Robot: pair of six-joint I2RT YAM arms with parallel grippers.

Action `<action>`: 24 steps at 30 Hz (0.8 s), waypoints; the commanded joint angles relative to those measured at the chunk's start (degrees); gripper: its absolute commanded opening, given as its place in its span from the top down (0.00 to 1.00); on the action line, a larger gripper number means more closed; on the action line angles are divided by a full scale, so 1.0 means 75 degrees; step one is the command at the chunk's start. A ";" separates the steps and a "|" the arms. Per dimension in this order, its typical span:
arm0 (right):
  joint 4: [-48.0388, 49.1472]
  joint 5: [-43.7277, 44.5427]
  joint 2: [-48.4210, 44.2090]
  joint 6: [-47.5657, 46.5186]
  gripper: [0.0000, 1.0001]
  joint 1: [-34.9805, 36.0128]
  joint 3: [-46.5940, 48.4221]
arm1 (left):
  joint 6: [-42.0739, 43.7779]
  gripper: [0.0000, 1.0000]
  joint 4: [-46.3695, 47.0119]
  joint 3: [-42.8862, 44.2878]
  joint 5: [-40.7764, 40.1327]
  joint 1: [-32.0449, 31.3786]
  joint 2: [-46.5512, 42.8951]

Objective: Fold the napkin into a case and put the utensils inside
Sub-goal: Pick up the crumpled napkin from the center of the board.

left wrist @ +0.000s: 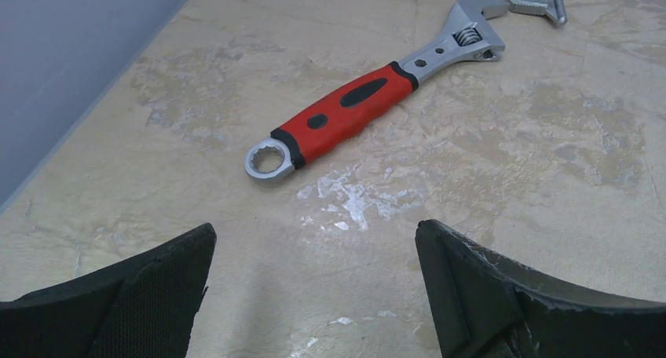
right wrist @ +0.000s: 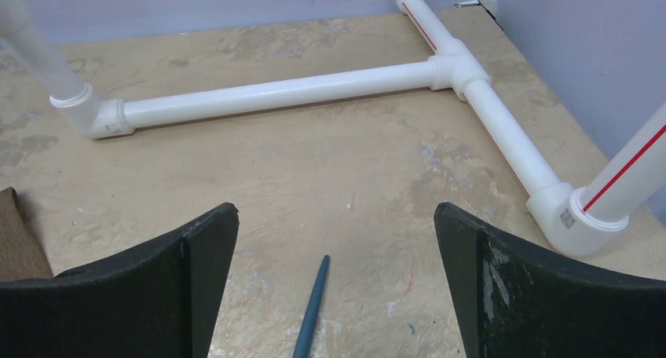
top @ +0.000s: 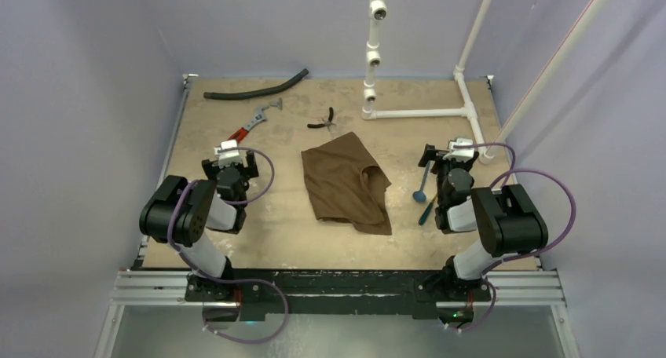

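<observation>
The dark-brown napkin (top: 346,184) lies rumpled mid-table, one corner folded over; its edge (right wrist: 17,244) shows at the left of the right wrist view. The utensils lie beside the right arm: a spoon with a round blue bowl (top: 421,193) and a dark thin piece (top: 426,212). A slim blue-grey handle tip (right wrist: 313,305) lies on the table between the right fingers, untouched. My right gripper (right wrist: 336,210) stands open above it, right of the napkin. My left gripper (left wrist: 314,228) is open over bare table, left of the napkin, holding nothing.
A red-handled wrench (left wrist: 349,111) lies ahead of the left gripper, its loose jaw piece (left wrist: 538,1) beyond. Small black pliers (top: 323,121) and a black hose (top: 255,88) sit toward the back. A white pipe frame (right wrist: 275,93) stands at the back right, close to the right gripper.
</observation>
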 commanded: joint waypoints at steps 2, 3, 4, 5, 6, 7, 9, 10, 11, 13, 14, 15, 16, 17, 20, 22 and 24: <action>0.0469 0.0176 -0.0077 -0.0149 0.02 -0.0040 0.0149 | 0.0107 0.01 0.0372 0.0119 -0.0030 0.0061 -0.0053; 0.0460 0.0182 -0.0078 -0.0150 0.02 -0.0034 0.0155 | 0.0107 0.01 0.0374 0.0120 -0.0029 0.0066 -0.0052; 0.0468 0.0184 -0.0075 -0.0141 0.02 -0.0033 0.0154 | 0.0106 0.01 0.0373 0.0120 -0.0023 0.0066 -0.0059; 0.0460 0.0187 -0.0078 -0.0146 0.02 -0.0033 0.0158 | 0.0104 0.01 0.0374 0.0117 -0.0028 0.0056 -0.0058; 0.0453 0.0190 -0.0078 -0.0146 0.02 -0.0043 0.0160 | 0.0107 0.01 0.0372 0.0119 -0.0026 0.0059 -0.0055; 0.0450 0.0188 -0.0075 -0.0146 0.02 -0.0034 0.0161 | 0.0099 0.01 0.0364 0.0120 -0.0029 0.0058 -0.0059; 0.0448 0.0181 -0.0072 -0.0146 0.02 -0.0033 0.0161 | 0.0101 0.01 0.0368 0.0120 -0.0029 0.0062 -0.0059; 0.0445 0.0176 -0.0094 -0.0146 0.02 -0.0040 0.0161 | 0.0104 0.01 0.0371 0.0120 -0.0022 0.0051 -0.0060; 0.0445 0.0176 -0.0079 -0.0146 0.02 -0.0040 0.0161 | 0.0101 0.01 0.0368 0.0120 -0.0028 0.0059 -0.0051; 0.0443 0.0176 -0.0089 -0.0146 0.02 -0.0035 0.0161 | 0.0098 0.01 0.0373 0.0120 -0.0029 0.0060 -0.0060; 0.0445 0.0176 -0.0077 -0.0143 0.02 -0.0033 0.0161 | 0.0106 0.01 0.0366 0.0120 -0.0029 0.0061 -0.0060; 0.0445 0.0176 -0.0087 -0.0146 0.02 -0.0033 0.0161 | 0.0101 0.01 0.0373 0.0118 -0.0029 0.0060 -0.0051; 0.0442 0.0187 -0.0089 -0.0146 0.02 -0.0039 0.0161 | 0.0102 0.01 0.0373 0.0117 -0.0029 0.0060 -0.0049; 0.0594 0.0521 -0.0110 -0.0164 0.02 -0.0034 0.0150 | 0.0107 0.01 0.0365 0.0119 -0.0029 0.0060 -0.0057; -0.1046 0.0897 -0.1026 -0.0134 0.02 0.0010 0.0659 | 0.0197 0.01 0.0194 0.0220 0.0140 0.0062 -0.0212; -0.3192 0.1037 -0.1780 0.0122 0.02 0.0019 0.1699 | 0.0278 0.01 -0.1544 0.0776 0.0372 0.0066 -0.0933; -0.5267 0.1081 -0.2390 0.0572 0.02 0.0022 0.2587 | 0.0635 0.01 -0.3940 0.1739 0.0841 0.0065 -0.1707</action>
